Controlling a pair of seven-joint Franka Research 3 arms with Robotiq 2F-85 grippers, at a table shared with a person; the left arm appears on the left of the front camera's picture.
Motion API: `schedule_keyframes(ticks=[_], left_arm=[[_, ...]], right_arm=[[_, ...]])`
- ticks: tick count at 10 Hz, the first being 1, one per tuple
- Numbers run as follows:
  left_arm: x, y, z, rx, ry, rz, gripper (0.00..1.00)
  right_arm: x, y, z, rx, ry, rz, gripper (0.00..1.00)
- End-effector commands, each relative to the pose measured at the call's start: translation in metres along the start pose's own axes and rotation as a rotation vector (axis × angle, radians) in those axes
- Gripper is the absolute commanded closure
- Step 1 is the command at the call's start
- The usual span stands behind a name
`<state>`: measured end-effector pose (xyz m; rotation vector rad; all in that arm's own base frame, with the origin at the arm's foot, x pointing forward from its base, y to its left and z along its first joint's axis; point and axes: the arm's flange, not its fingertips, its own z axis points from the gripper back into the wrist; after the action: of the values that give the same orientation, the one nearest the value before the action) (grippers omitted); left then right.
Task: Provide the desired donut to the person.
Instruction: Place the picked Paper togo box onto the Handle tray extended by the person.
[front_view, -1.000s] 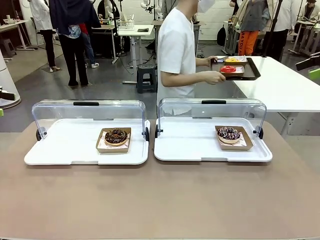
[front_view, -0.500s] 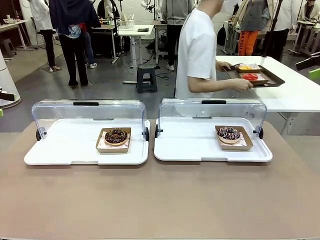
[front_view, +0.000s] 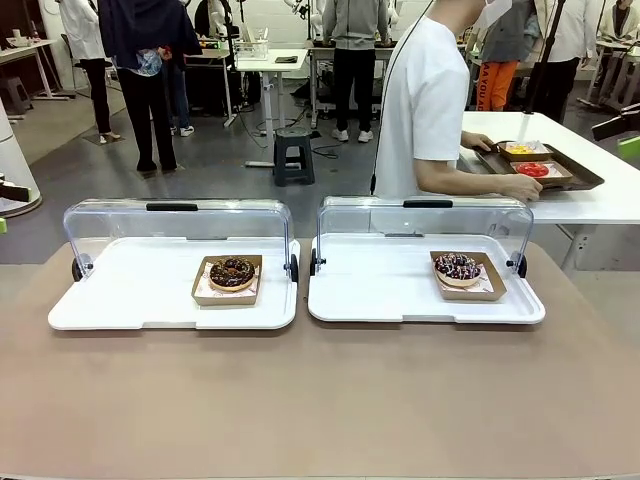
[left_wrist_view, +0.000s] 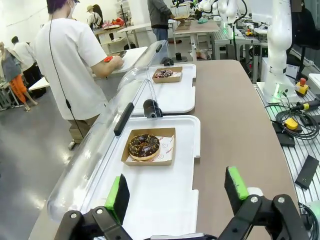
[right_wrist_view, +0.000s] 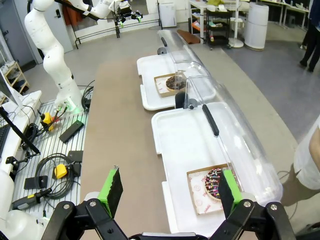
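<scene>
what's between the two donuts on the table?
In the front view, between the left donut and the right donut: bare white tray floor, the two trays' facing edges with black lid hinges, and a narrow gap of table.

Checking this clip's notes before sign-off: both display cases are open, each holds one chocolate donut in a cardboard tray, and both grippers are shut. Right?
Not quite. The left gripper and right gripper are open, jaws wide apart with nothing between them, as the left and right wrist views show. The rest holds: the left display case and right display case are open, each holding one chocolate donut in a cardboard tray.

Brown table (front_view: 320, 400), two white lidded trays (front_view: 150, 300) (front_view: 400, 295) side by side
</scene>
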<state>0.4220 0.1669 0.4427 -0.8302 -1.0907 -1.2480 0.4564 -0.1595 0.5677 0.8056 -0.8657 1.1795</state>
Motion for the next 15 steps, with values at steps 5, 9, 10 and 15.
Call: schedule_keyframes(ticks=[5,9,10,15], left_arm=[[-0.0006,-0.0012,0.0011,0.006,-0.001,-0.001,0.0],[-0.0006,-0.0012,0.0011,0.006,-0.001,-0.001,0.0],[-0.0006,-0.0012,0.0011,0.006,-0.001,-0.001,0.0],[-0.0006,-0.0012,0.0011,0.006,-0.001,-0.001,0.0]], right_arm=[[0.0,0.0002,-0.0014,-0.001,-0.011,0.003,0.0],[0.0,0.0002,-0.0014,-0.001,-0.011,0.003,0.0],[0.0,0.0002,-0.0014,-0.001,-0.011,0.003,0.0],[0.0,0.0002,-0.0014,-0.001,-0.011,0.003,0.0]])
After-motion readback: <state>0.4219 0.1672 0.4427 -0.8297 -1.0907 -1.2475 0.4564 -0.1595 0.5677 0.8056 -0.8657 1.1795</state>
